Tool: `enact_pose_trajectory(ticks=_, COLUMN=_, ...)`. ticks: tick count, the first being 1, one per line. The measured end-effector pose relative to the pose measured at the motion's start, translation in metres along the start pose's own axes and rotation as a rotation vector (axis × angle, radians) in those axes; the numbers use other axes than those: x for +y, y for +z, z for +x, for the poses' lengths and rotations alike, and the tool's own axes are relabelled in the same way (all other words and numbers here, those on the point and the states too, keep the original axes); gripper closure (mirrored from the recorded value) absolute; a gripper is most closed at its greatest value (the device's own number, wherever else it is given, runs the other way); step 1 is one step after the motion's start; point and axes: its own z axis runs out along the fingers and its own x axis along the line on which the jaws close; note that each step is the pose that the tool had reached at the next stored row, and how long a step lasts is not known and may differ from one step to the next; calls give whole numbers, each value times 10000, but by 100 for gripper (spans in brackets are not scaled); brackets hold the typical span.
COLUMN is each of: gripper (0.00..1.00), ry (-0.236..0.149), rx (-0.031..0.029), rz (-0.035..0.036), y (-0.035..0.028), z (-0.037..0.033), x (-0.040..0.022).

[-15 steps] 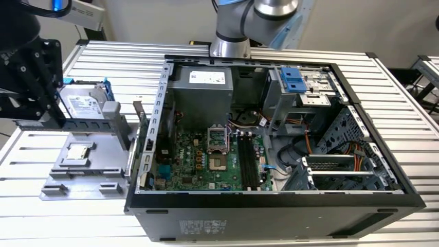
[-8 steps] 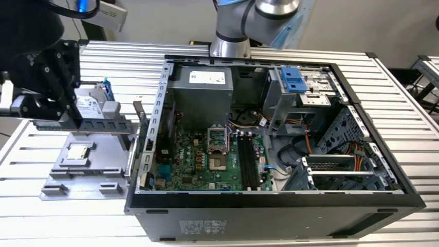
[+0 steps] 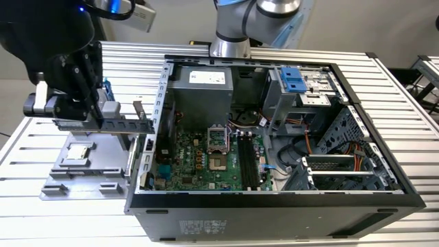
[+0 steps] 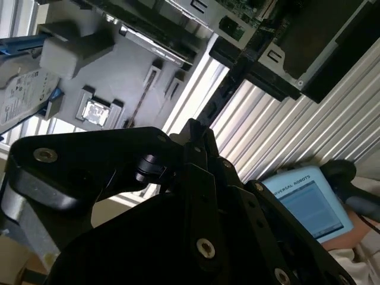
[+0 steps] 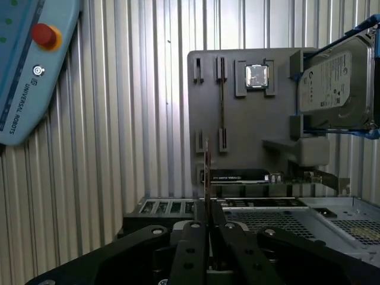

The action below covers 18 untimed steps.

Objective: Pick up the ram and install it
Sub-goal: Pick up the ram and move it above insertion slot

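My gripper (image 3: pixel 96 122) hangs at the exterior view's left, above the grey parts tray (image 3: pixel 61 175) and outside the open computer case (image 3: pixel 274 206). It is shut on the ram (image 3: pixel 127 125), a long thin stick held level, one end reaching toward the case wall. In the first wrist view the ram (image 5: pixel 206 169) shows edge-on, rising from between the closed fingertips (image 5: pixel 199 228). The dark memory slots (image 3: pixel 247 162) lie on the green motherboard (image 3: pixel 192 170) inside the case, well to the exterior view's right of the gripper.
On the tray sit a small square silver processor chip (image 5: pixel 256 75) and a silver hard drive (image 5: pixel 332 80) in a blue frame. A blue teach pendant (image 5: pixel 29 59) is held by a person at the edge of the ribbed metal table (image 3: pixel 384 77). The case holds a power supply (image 3: pixel 202 85), drive cages and cables.
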Motion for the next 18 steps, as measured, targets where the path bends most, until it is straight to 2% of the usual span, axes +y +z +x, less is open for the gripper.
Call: enact_pose_trajectory(ticks=18, gripper=100, ry=-2, rx=-1, rz=0, y=-13, z=-20, x=-655)
